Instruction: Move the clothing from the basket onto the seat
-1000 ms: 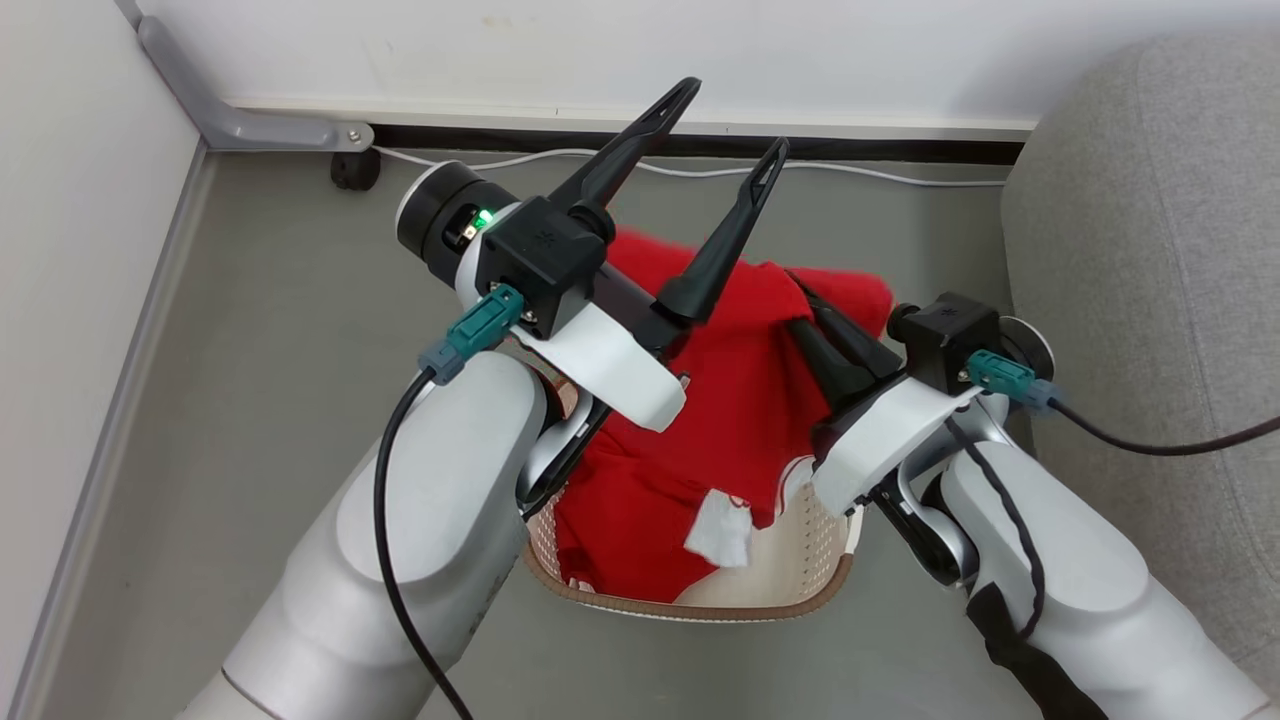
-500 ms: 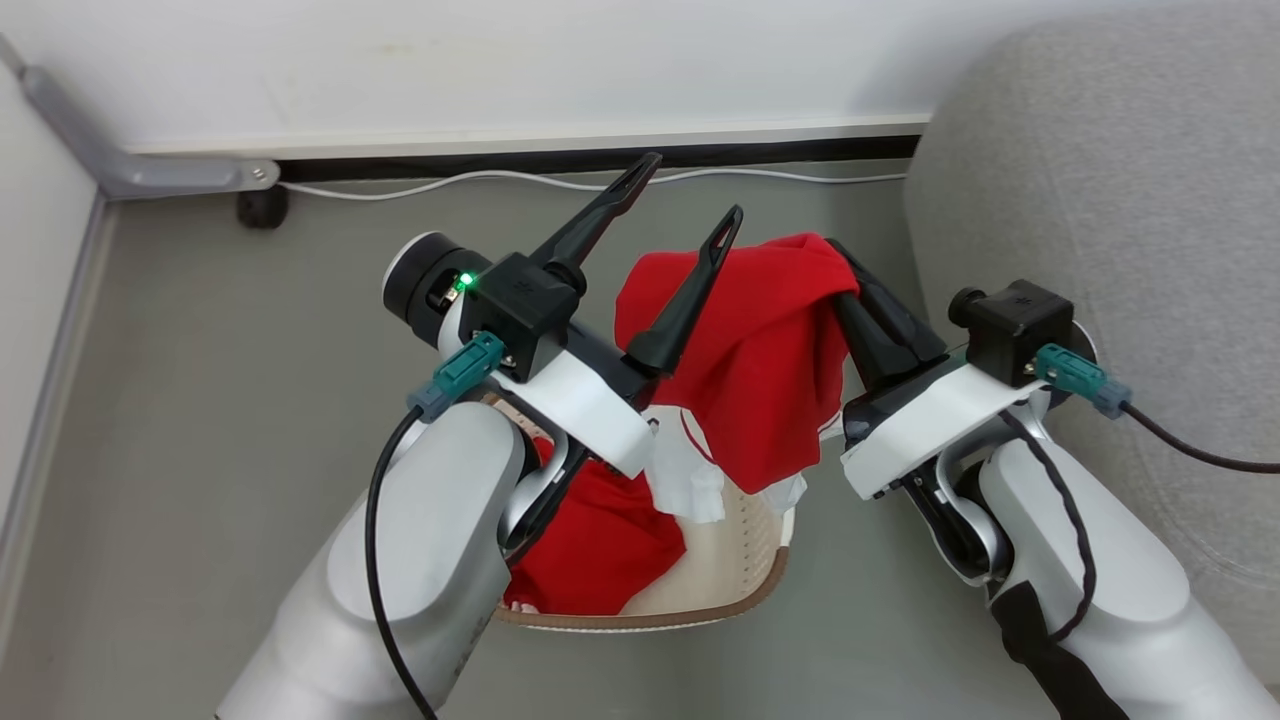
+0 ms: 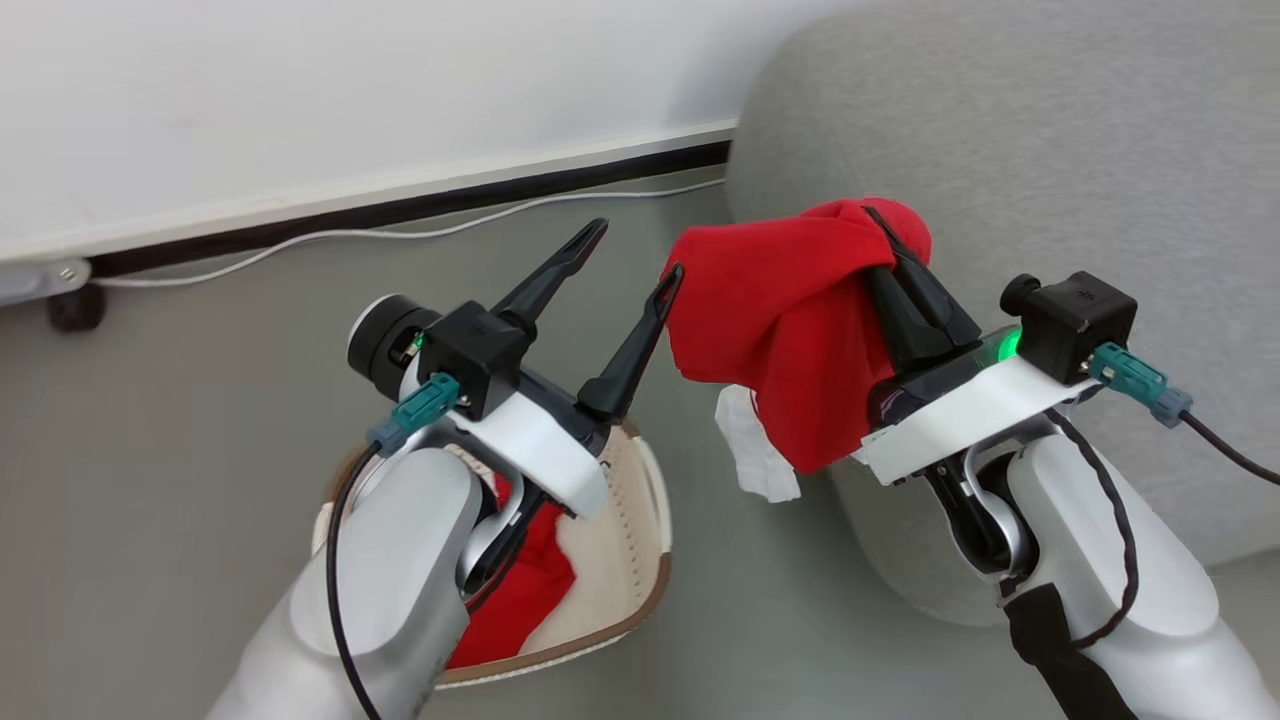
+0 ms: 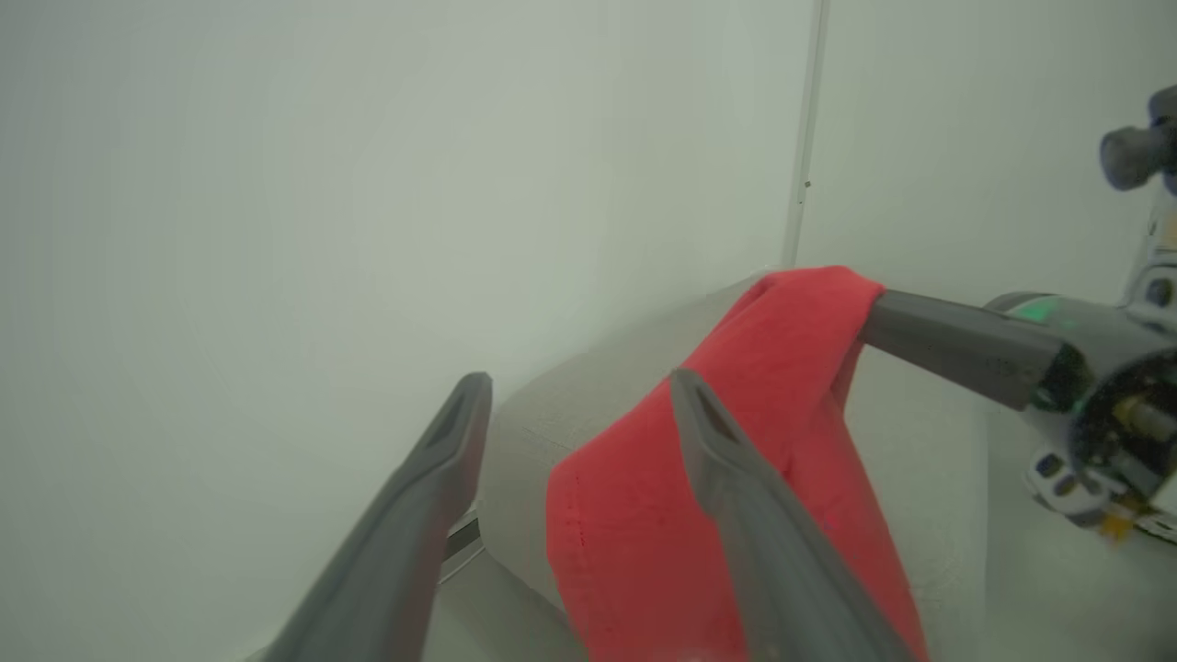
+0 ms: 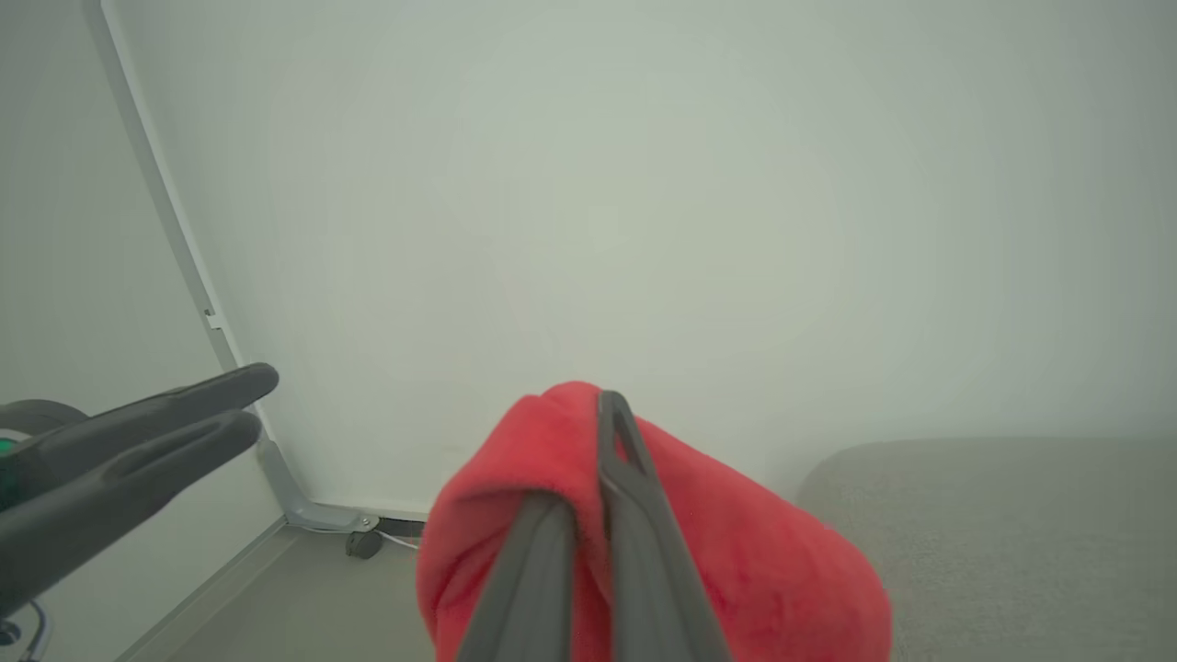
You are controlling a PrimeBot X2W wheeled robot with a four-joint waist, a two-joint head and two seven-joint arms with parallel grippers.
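Observation:
A red garment (image 3: 790, 320) with a white tag hangs in the air from my right gripper (image 3: 885, 235), which is shut on its top fold. It hangs just in front of the grey sofa (image 3: 1050, 170), to the right of the basket. The right wrist view shows the fingers (image 5: 625, 478) pinching the red fabric (image 5: 772, 570). My left gripper (image 3: 635, 255) stands open and empty above the basket (image 3: 640, 590), its right finger close beside the cloth. More red clothing (image 3: 520, 590) lies in the basket, partly hidden by my left forearm. In the left wrist view the garment (image 4: 791, 368) drapes behind the open fingers.
A white wall with a dark baseboard runs along the back, and a white cable (image 3: 400, 232) lies on the grey floor beside it. A black caster (image 3: 72, 308) of a grey frame stands at the far left.
My right gripper has carried the red garment up and right, out of the basket toward the sofa. The head camera has turned right, so basket and wall shifted left. The left gripper stayed open.

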